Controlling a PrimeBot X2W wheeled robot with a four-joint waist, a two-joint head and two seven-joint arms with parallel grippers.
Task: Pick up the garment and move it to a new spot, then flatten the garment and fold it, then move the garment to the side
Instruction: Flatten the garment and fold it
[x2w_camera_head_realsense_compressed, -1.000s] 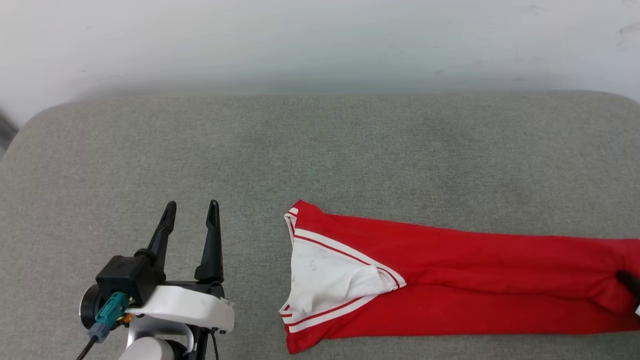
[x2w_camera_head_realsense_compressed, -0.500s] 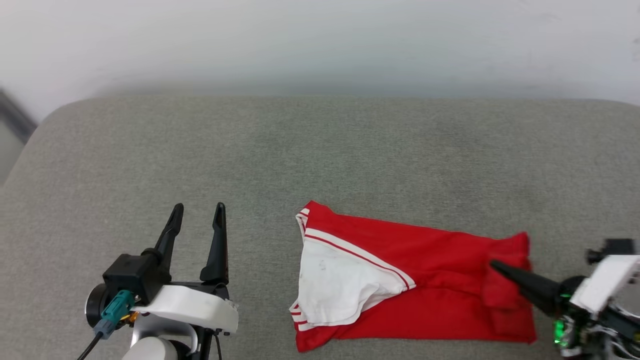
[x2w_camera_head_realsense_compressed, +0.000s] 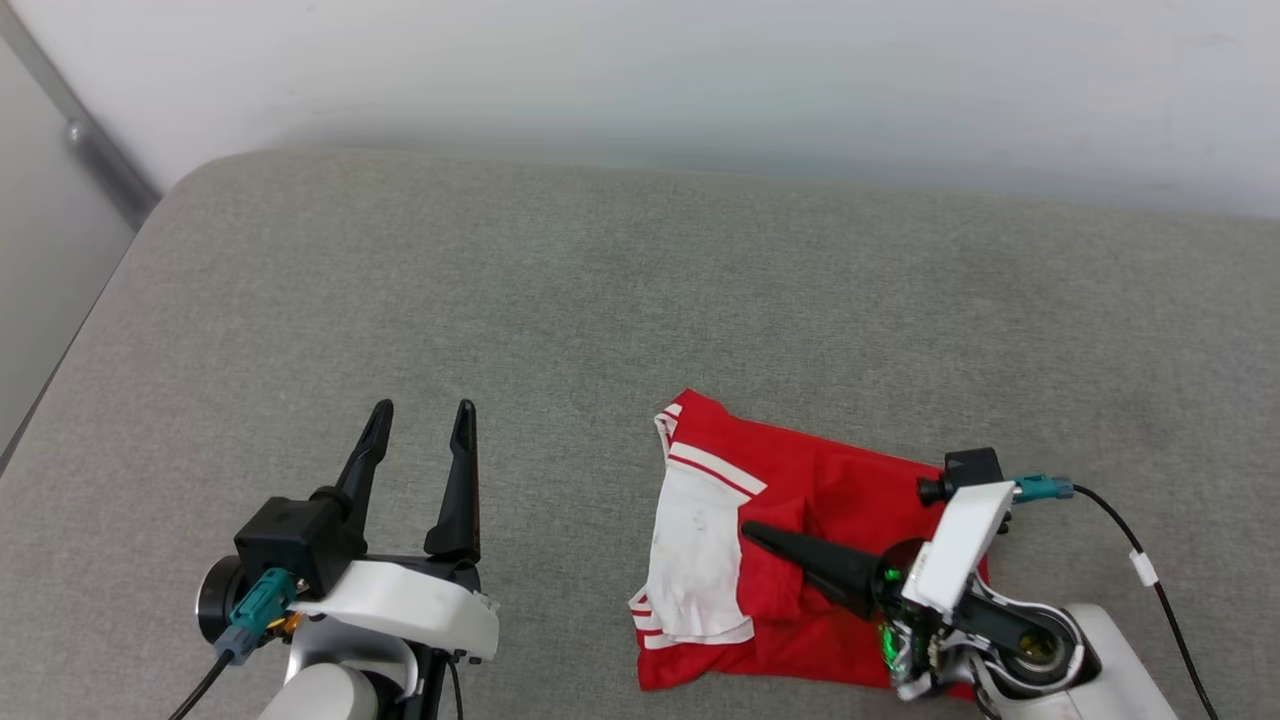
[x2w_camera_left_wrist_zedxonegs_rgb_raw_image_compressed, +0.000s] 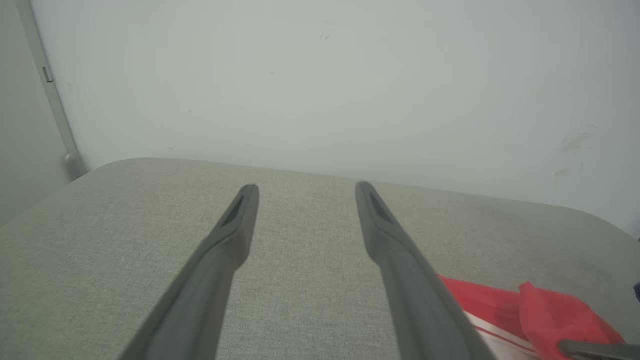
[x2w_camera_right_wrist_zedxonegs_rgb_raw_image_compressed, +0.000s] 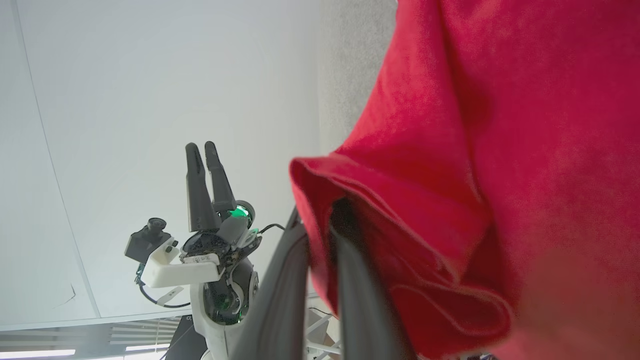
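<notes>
The garment is a red shirt with a white, red-striped sleeve, lying folded on the grey cushion at the lower right of the head view. My right gripper hovers over its middle, fingers pointing left and shut on a doubled red edge of the garment, which drapes over the fingers in the right wrist view. My left gripper stands open and empty to the left of the garment, well apart from it. The lettering is hidden.
A pale wall runs behind the cushion. The cushion's rounded left edge drops off beside a grey strip on the wall. Bare cushion stretches behind and to the left of the garment.
The right gripper has carried the garment's right end leftward over the rest, so the long red strip is now folded short. The camera has turned too. The left gripper has kept its pose.
</notes>
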